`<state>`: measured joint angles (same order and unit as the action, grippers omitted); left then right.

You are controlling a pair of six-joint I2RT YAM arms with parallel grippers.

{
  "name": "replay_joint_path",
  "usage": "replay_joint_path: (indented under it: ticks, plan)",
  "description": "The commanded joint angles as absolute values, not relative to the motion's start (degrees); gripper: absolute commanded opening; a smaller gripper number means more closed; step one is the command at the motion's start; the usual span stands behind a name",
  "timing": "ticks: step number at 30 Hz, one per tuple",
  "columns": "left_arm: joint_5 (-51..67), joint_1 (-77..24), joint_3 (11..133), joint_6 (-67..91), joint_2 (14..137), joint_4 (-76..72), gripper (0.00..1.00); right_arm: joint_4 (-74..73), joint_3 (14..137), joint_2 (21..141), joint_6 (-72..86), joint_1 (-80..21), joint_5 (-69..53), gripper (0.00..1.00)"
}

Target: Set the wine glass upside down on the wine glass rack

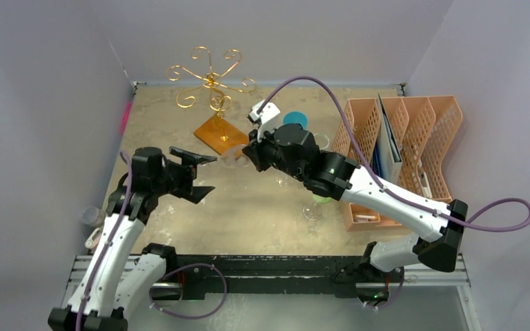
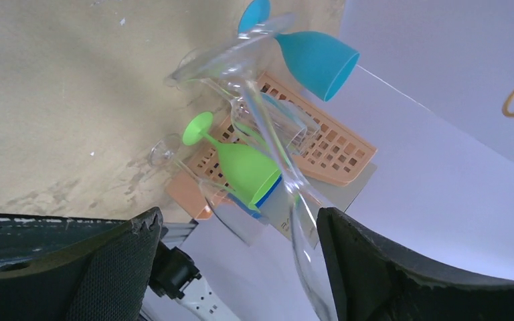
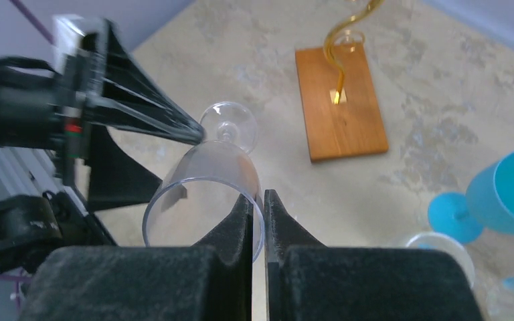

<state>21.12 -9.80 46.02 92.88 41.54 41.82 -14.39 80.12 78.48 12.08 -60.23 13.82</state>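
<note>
- Clear wine glass (image 3: 204,177) lies on its side above the table (image 1: 248,221), its rim pinched between the closed fingers of the right gripper (image 3: 258,204), its foot pointing toward the left gripper (image 1: 209,174).
- Left gripper's jaws stand wide apart with nothing clamped in them. 1 fingertip sits just beside the glass's stem, and contact cannot be judged.
- Gold wire wine glass rack (image 1: 210,81) stands on its wooden base (image 1: 219,134) at the far side of the table, beyond the held glass and apart from it.
- Blue goblet (image 1: 295,118), green goblet (image 2: 241,164) and a second clear glass (image 1: 312,210) crowd the table by the right arm, near the orange mesh organizer (image 1: 400,148).
- From above, the right arm covers most of the green goblet.
- Right wrist view cuts off the rack, showing only the base and 1 gold curl.
- Left wrist view stacks the clear glasses over the coloured ones, so their outlines are hard to separate.
</note>
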Motion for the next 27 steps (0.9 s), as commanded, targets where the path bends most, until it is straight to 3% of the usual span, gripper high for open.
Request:
replay_joint_path:
  ticks: [1,10,17,27]
  plan:
    - [27.00,-10.02,46.70,97.52,47.49,32.60,0.84,-0.89,78.14,78.52,8.00,-60.54,13.65,0.00]
    - [26.63,-10.00,42.69,105.70,51.84,23.08,0.76,7.37,71.54,76.23,6.17,-60.80,13.51,0.00]
    - [21.06,-10.02,44.53,104.98,51.34,24.58,0.51,11.54,66.39,73.07,4.85,-60.82,11.92,0.00]
    - [21.39,-10.02,44.43,103.47,54.25,22.68,0.48,18.77,61.28,71.48,2.81,-60.95,7.79,0.00]
